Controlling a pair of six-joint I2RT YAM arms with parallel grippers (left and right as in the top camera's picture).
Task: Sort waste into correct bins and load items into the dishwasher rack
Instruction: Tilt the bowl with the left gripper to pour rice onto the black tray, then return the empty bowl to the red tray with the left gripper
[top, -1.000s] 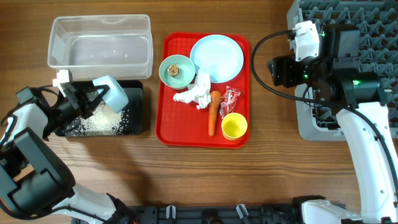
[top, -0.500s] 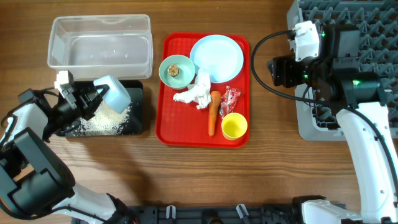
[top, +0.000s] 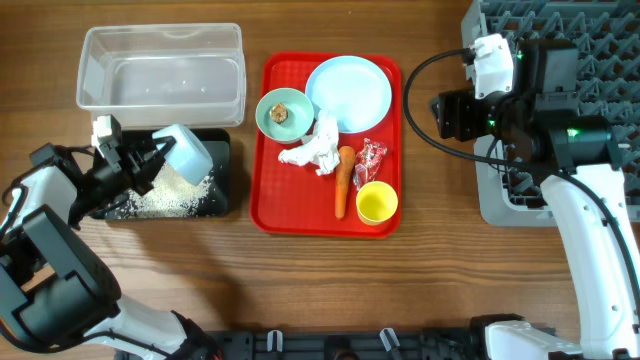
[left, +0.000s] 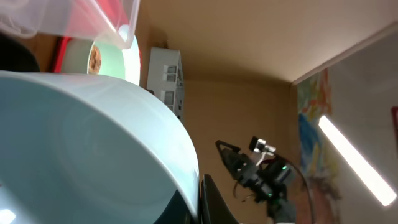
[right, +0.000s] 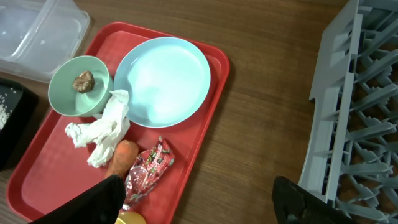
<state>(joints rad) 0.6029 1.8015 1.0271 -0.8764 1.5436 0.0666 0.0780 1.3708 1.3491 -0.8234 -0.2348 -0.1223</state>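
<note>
Left end effector (top: 152, 162) clamps tilted pale-blue bowl (top: 184, 150) over black tray (top: 222, 160) of rice (top: 165, 198); right end effector (top: 447, 114) wide open, left of rack (top: 600, 40).

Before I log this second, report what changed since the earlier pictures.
Barely anything. The left fingers, shut on the tipped pale-blue round bowl, drifted slightly toward the flat red tray above the shallow black tray of white rice grains. Nothing was grabbed or released. The right fingers, open, and everything on the red tray stayed put.
</note>
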